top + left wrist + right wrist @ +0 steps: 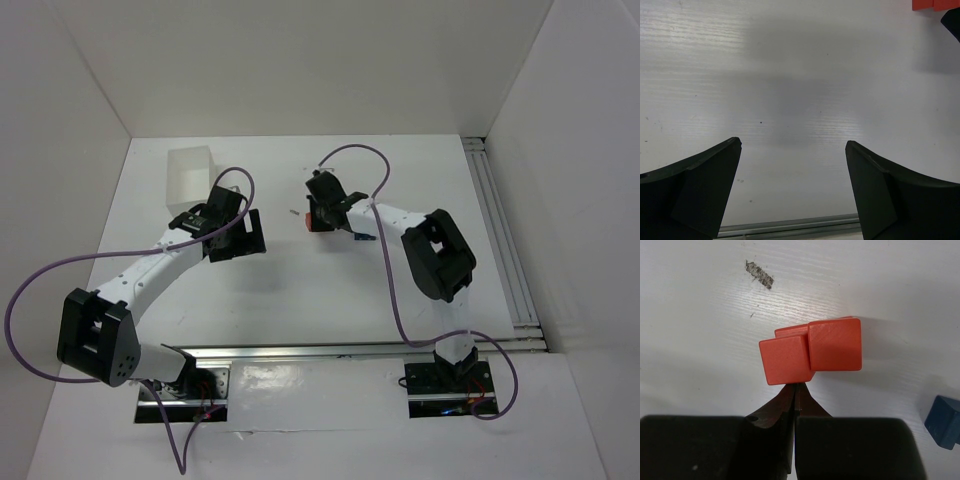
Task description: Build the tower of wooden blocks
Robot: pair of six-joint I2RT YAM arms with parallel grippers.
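Observation:
Two red-orange blocks [785,360] [835,344] sit side by side on the table, with the edge of a third red-orange piece [790,331] showing behind them. In the top view they are a small red spot [308,223]. My right gripper [796,386] is shut, and its closed tips touch the near edge of the left block without holding it. A blue block [944,421] lies apart to the right. My left gripper [793,144] is open and empty over bare table, left of the blocks; a red-orange block [935,4] shows at that view's top right corner.
A white rectangular box [190,178] stands at the back left, behind my left gripper [240,238]. A dark scuff mark [759,274] is on the table beyond the blocks. A metal rail [505,240] runs along the right side, and white walls surround the table.

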